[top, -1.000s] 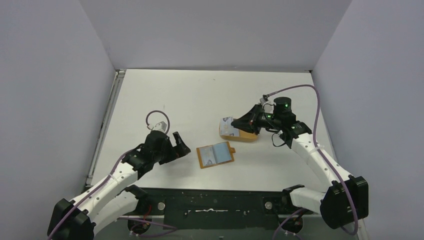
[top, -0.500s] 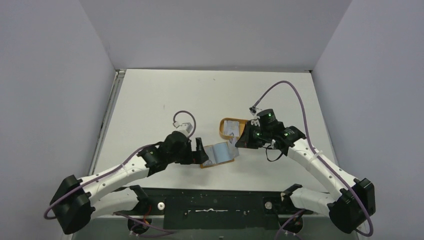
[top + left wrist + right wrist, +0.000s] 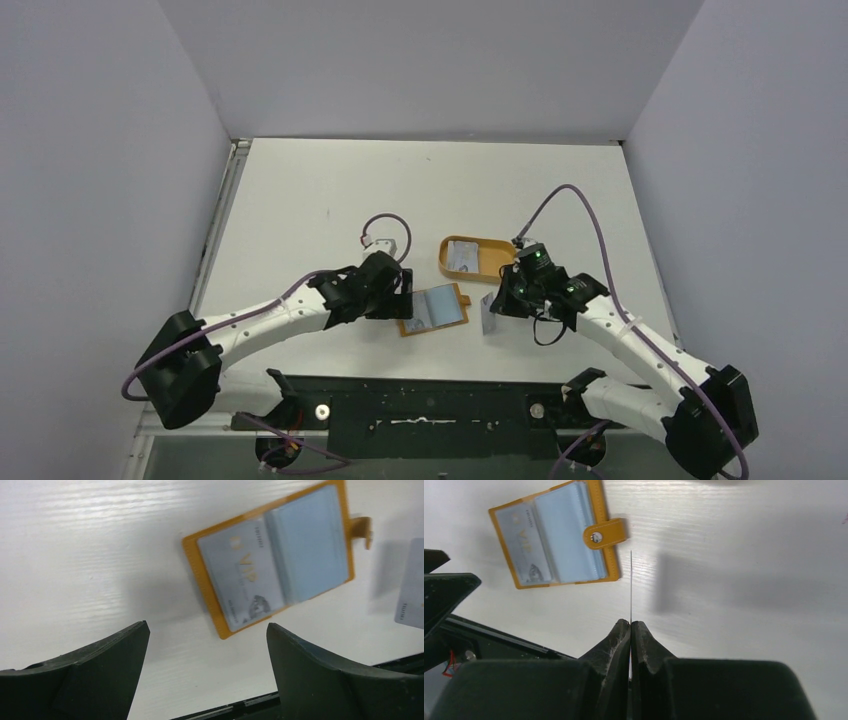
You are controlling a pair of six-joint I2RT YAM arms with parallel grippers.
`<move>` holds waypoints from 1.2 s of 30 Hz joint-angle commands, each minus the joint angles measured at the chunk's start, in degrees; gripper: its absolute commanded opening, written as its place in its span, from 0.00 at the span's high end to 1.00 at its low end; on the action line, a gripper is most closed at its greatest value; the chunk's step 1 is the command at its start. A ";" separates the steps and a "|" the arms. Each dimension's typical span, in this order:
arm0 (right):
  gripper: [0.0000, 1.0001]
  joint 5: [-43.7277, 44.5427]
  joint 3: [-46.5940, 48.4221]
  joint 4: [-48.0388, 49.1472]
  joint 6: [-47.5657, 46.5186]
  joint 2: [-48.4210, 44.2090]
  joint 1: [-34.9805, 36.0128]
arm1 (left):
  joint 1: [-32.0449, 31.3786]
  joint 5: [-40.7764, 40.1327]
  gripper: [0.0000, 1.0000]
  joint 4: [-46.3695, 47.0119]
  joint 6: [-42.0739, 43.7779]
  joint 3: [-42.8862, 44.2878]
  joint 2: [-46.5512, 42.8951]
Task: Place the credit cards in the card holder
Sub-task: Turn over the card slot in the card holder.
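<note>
Hidden first: right gripper [image 3: 630,625] is clamped tight on a grey-white card [image 3: 488,318]. The right wrist view gets the card edge-on, only a thin line, so its face is unreadable and its lower end is buried between the pads [image 3: 616,640]. The left wrist view cuts the same card off at the frame's right edge. The card stands upright just right of the card holder [image 3: 433,308]; can't tell whether it touches the table [image 3: 320,200]. The left gripper [image 3: 207,630] has its jaws wide apart with nothing between them, close by the holder's left edge. From above the arm covers that edge; in the left wrist view the fingers sit short of the holder.

A second ago the right gripper was over the tray [image 3: 447,268]; it has come nearer, carrying the card. The left gripper was well left of the holder and has closed in. The holder is in the same spot, open as before.

The holder is flat, tan-orange and leather-like, with bluish clear sleeves [image 3: 310,545]. A silvery VIP card [image 3: 240,575] sits in one pocket. A strap tab carries a small metal snap stud [image 3: 596,537]. The tabletop is white with a faint grain. Beyond the holder, the orange oval rimmed tray holds a pale card [image 3: 465,260]; its print is too small to read.
</note>
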 commanded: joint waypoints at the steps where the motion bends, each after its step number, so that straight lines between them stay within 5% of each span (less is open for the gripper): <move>1: 1.00 5.23 -0.20 4.35 1.20 3.05 0.32 | 5.22 3.56 0.14 2.27 -2.81 -5.31 -3.01; 20: 1.00 -2.16 -0.70 11.15 4.12 13.26 3.54 | 8.90 10.98 0.10 8.85 0.00 -8.03 -6.62; 36: 1.00 3.31 0.73 4.36 4.06 7.59 6.87 | 2.40 3.93 0.10 2.79 5.23 1.92 -3.13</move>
